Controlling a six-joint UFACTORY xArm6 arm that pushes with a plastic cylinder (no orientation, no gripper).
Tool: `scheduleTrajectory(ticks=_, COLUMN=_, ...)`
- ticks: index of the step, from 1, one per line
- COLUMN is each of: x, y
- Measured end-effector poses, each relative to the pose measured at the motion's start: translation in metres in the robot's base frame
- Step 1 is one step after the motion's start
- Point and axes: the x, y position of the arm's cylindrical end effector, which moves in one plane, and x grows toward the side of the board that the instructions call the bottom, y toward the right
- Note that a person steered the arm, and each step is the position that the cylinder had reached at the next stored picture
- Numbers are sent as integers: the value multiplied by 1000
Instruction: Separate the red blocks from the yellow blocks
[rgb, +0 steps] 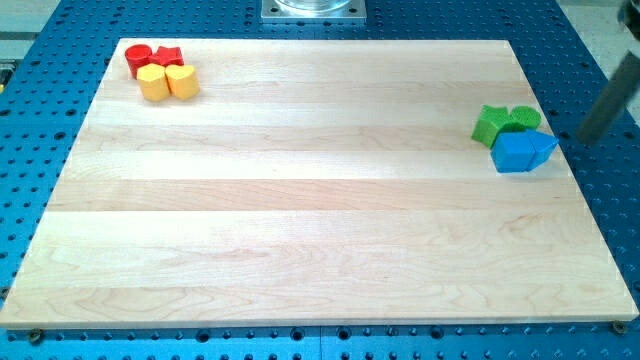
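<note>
Blue blocks (524, 151) sat nearest, green ones (505, 123) behind; my tip (583, 137) hovered just right of them. No fingers here. Red (152, 57) and yellow (168, 82) touched far across the table (300, 220), so I'd wedge between them carefully.

Wide bare board (300, 230) btwn top-left red/yellow cluster (160, 72) & prob. touching right-edge green/blue cluster (515, 137).

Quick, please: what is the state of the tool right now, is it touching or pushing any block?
My tip: no jaws, holds nothing; it sits at the view's right edge, just right of the blue block, apparently not touching it.
</note>
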Motion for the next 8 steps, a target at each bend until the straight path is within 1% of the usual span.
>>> scheduleTrajectory(ticks=1, x=-71, y=-15)
scheduleTrajectory(ticks=2, x=-115, y=-67)
scheduleTrajectory(ticks=3, x=-138, y=-176)
scheduleTrajectory(ticks=4, x=-163, y=-272)
scheduleTrajectory(ticks=5, x=-167, y=-314)
scheduleTrajectory(ticks=6, x=-107, y=-314)
scheduleTrajectory(ticks=7, x=-47, y=-341)
scheduleTrajectory(ticks=8, x=-24, y=-378)
